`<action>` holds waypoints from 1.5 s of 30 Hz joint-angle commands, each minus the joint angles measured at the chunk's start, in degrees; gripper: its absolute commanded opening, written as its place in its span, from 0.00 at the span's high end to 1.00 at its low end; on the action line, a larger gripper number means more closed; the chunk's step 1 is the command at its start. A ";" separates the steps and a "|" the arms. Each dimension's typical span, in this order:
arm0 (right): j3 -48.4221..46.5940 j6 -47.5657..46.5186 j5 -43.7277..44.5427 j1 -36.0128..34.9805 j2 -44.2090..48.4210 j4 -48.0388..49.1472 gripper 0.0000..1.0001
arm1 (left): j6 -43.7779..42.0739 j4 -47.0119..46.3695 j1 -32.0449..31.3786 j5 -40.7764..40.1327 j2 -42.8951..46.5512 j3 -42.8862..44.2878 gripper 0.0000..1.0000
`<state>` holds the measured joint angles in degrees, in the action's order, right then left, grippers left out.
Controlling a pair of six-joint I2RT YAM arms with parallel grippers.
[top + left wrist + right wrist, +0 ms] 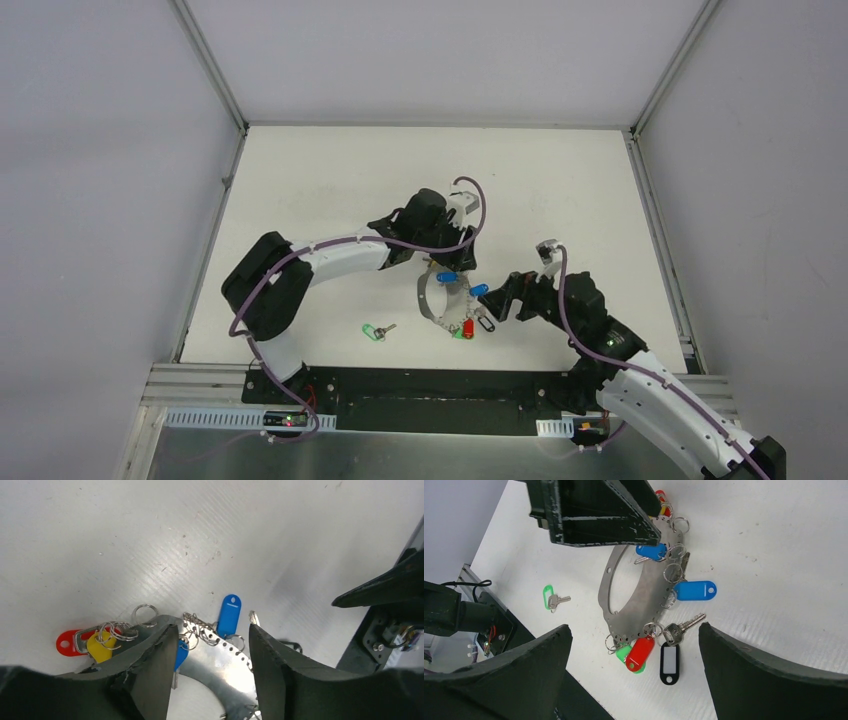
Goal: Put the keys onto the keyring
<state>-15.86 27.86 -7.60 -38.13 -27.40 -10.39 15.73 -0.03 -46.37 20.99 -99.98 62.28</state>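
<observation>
Jaws of left gripper (pixel 211 632) stand parted, pinching nothing, straddling the keyring (pixel 217 662) band. Blue-tagged key (pixel 229 615) just beyond them, seemingly hooked on. Right gripper (pixel 634 626) gapes empty beside the ring. Green-tagged key (pixel 375 330) lies loose, well apart. Likely next: right gripper closes.

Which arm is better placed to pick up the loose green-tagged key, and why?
Probably left. The green-tagged key lies left of the keyring, nearer the left arm; the right gripper sits on the other side and would have to cross it.
</observation>
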 commanded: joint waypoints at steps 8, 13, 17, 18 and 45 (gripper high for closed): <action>-4.11 1.30 4.92 0.09 -1.53 -1.68 0.00 | 0.39 -9.13 3.82 -3.98 14.17 -7.40 0.02; -5.54 1.91 6.98 0.07 -4.77 -3.17 0.00 | -0.23 -5.85 5.64 -7.42 23.07 -12.42 0.01; -7.12 5.33 11.50 0.07 -9.01 -5.71 0.01 | -0.95 1.70 5.85 -12.15 31.20 -15.65 0.01; -7.50 5.34 11.43 0.15 -10.57 -5.78 0.01 | -0.42 4.12 5.85 -13.87 33.44 -16.48 0.01; -20.15 9.33 -12.25 7.96 -48.37 1.19 0.61 | 23.28 23.29 5.85 -10.62 41.35 -23.27 0.02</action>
<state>-33.28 35.31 -14.61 -32.51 -73.08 -12.75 39.42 24.51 -40.66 8.56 -58.74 35.11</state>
